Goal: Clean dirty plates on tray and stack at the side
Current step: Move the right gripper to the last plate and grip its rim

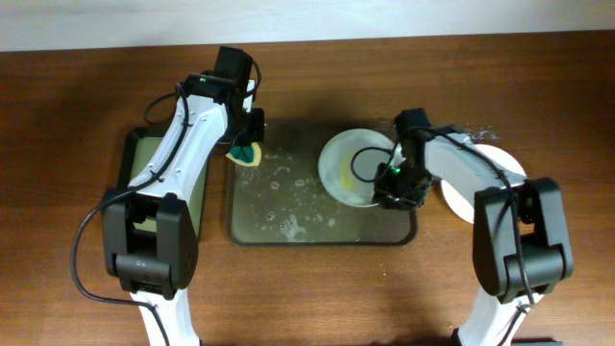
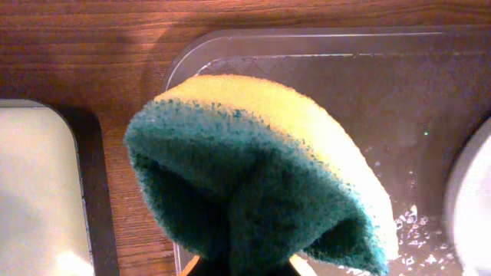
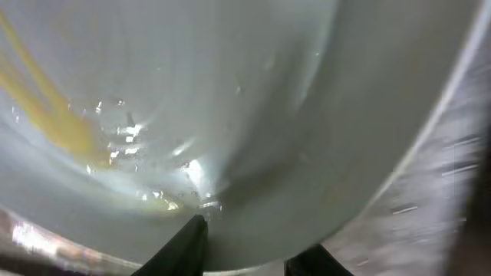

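Note:
A pale plate with yellow smears sits tilted at the right end of the wet dark tray. My right gripper is part open at this plate's rim; in the right wrist view the plate fills the frame with one finger inside and one outside it. My left gripper is shut on a green-yellow sponge over the tray's far left corner; the sponge hides the fingers in the left wrist view. Another white plate lies on the table right of the tray, under my right arm.
A narrow pale tray with a dark rim lies left of the large tray, also at the left edge of the left wrist view. Water drops and foam cover the large tray's floor.

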You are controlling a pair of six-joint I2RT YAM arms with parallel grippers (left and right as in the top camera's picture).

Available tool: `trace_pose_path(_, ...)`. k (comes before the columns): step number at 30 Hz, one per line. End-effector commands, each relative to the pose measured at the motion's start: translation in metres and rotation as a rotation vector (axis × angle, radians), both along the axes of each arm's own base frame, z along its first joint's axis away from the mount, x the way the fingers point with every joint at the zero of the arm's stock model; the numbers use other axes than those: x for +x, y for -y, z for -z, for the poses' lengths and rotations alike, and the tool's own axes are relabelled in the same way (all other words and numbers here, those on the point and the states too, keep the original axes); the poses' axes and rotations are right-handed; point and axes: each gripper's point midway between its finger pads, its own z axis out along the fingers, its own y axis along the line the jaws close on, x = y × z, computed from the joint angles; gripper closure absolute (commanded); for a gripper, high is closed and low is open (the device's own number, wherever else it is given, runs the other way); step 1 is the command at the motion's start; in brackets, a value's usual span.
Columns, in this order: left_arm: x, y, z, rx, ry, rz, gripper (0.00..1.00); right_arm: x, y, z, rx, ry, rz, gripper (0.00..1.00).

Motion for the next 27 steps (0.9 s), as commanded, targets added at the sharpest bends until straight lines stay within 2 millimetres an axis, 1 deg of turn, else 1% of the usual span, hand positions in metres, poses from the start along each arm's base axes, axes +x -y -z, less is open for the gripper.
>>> trace_pose_path(1,0.004,0.003,-0.005,-0.018,0.015,-0.009,1.0,-0.018,-0.041,-0.001,0.054,-0.021,-0.138,0.66)
trace_pose_path(2,0.004,0.003,-0.005,-0.018,0.014,-0.009,1.0,-0.02,-0.047,-0.004,0.054,-0.022,-0.157,0.65)
trace_pose_path(3,0.004,0.003,-0.005,-0.018,0.014,-0.009,1.0,-0.021,-0.052,-0.009,0.055,-0.021,-0.191,0.61)
trace_pose_path(4,0.004,0.003,-0.005,-0.018,0.014,-0.009,1.0,-0.021,-0.055,-0.016,0.054,-0.022,-0.215,0.61)
trace_pose_path(6,0.004,0.003,-0.005,-0.018,0.014,-0.009,1.0,-0.016,-0.055,-0.031,0.046,-0.014,-0.245,0.59)
trace_pose_path(7,0.004,0.003,-0.005,-0.018,0.014,-0.009,1.0,-0.009,-0.055,-0.041,0.047,0.008,-0.258,0.58)
trace_pose_path(8,0.004,0.003,-0.005,-0.018,0.014,-0.009,1.0,-0.002,-0.051,-0.048,0.017,0.031,-0.258,0.57)
trace_pose_path(10,0.004,0.003,-0.005,-0.018,0.014,-0.009,1.0,0.015,-0.035,-0.058,-0.076,0.081,-0.268,0.5)
trace_pose_path(11,0.004,0.003,-0.005,-0.017,0.015,-0.009,1.0,0.028,-0.022,-0.06,-0.146,0.133,-0.289,0.47)
trace_pose_path(13,0.004,0.003,-0.005,-0.018,0.014,-0.009,1.0,0.045,-0.006,-0.054,-0.239,0.205,-0.37,0.41)
trace_pose_path(15,0.004,0.003,-0.005,-0.018,0.014,-0.009,1.0,0.055,0.0,-0.042,-0.257,0.214,-0.382,0.41)
trace_pose_path(17,0.004,0.003,-0.005,-0.018,0.014,-0.009,1.0,0.057,0.004,-0.028,-0.25,0.188,-0.372,0.42)
trace_pose_path(19,0.004,0.003,-0.005,-0.018,0.014,-0.009,1.0,0.056,0.003,-0.014,-0.226,0.158,-0.364,0.49)
trace_pose_path(22,0.004,0.003,-0.005,-0.018,0.014,-0.009,1.0,0.06,-0.006,-0.006,-0.169,0.161,-0.354,0.69)
trace_pose_path(23,0.004,0.003,-0.005,-0.018,0.014,-0.009,1.0,0.062,-0.01,-0.007,-0.151,0.163,-0.323,0.81)
trace_pose_path(24,0.004,0.003,-0.005,-0.018,0.014,-0.009,1.0,0.063,-0.01,-0.006,-0.149,0.156,-0.284,0.86)
trace_pose_path(26,0.004,0.003,-0.005,-0.018,0.014,-0.009,1.0,0.061,-0.017,-0.002,-0.108,0.13,-0.22,0.9)
trace_pose_path(27,0.004,0.003,-0.005,-0.018,0.014,-0.009,1.0,0.057,-0.022,0.004,-0.078,0.103,-0.195,0.93)
